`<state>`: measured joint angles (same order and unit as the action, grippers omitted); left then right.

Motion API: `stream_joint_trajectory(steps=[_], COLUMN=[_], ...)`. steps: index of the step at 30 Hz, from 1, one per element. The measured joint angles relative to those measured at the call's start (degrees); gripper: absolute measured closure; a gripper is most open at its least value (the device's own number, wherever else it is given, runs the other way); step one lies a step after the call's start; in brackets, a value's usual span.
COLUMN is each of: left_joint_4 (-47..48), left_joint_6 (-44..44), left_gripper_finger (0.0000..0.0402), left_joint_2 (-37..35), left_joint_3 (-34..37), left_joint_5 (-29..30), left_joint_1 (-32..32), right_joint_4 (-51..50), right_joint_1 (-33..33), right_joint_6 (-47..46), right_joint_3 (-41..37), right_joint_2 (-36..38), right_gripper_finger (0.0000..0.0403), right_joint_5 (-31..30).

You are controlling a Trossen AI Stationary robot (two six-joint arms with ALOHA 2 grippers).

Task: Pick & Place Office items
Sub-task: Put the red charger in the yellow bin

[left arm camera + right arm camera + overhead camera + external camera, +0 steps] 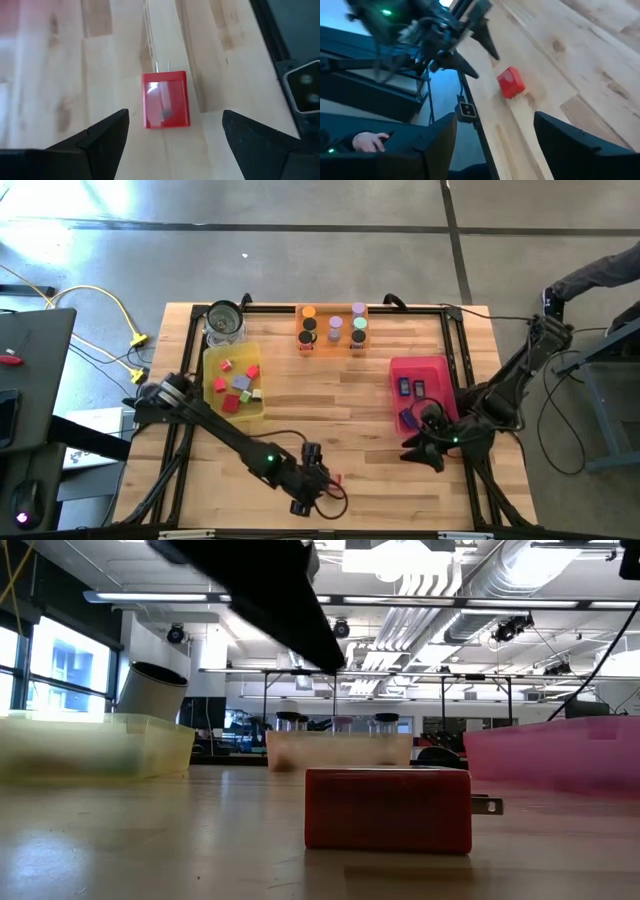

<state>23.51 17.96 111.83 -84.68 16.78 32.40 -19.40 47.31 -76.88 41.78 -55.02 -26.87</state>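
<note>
While much sorting already shows as done, one red block (334,478) lies loose on the butcher-block surface (330,410) near its front edge, not yet binned.

Far left: a clear glass jar (225,323), round and shiny, just behind a translucent yellow tray (211,361) with soft-looking walls, holding small red, lavender and pale blocks (238,387). Appears well filled.

Centre rear: a translucent orange tray (331,311) carrying short cylinders (333,329) stood upright in rows, caps black, orange, green and purple. Looks orderly, likely finished or close to it.

Centre front: left pincer (318,477) low over the surface, dark wedge-shaped fingers (107,135) spread wide and holding nothing, the red block square between them but apart from both. In the left wrist view, glossy hard plastic, boxy, with two thin metal prongs at one end, so seemingly a plug-type adapter. Judged ready for a straightforward pinch on flat, rigid sides.

Right: a translucent pink tray (398,367) with dark-blue blocks (412,388) inside. Right pincer (425,455) parked just in front of that tray, partly open, empty.

Left to do, as a judgement: at least the red block's lift and placement, probably into the yellow tray with its like.
</note>
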Motion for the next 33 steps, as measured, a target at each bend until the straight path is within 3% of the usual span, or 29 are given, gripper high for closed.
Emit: stream_joint_trajectory(steps=[20, 33], left_joint_4=[-6.4, -20.7], left_joint_6=[1.0, 1.2], left_gripper_finger=[0.0091, 0.0091], left_joint_2=[3.1, 3.2], left_joint_3=[1.2, 8.6], left_joint_5=[1.2, 1.3], left_joint_1=[-0.9, -0.5], right_joint_4=[0.7, 0.7], right_joint_1=[2.2, 2.1], right_joint_6=[2.8, 4.7], right_joint_3=[0.0, 0.0], right_joint_2=[-2.7, -2.7], right_gripper_finger=[0.0149, 0.0149], right_joint_5=[-0.2, -0.2])
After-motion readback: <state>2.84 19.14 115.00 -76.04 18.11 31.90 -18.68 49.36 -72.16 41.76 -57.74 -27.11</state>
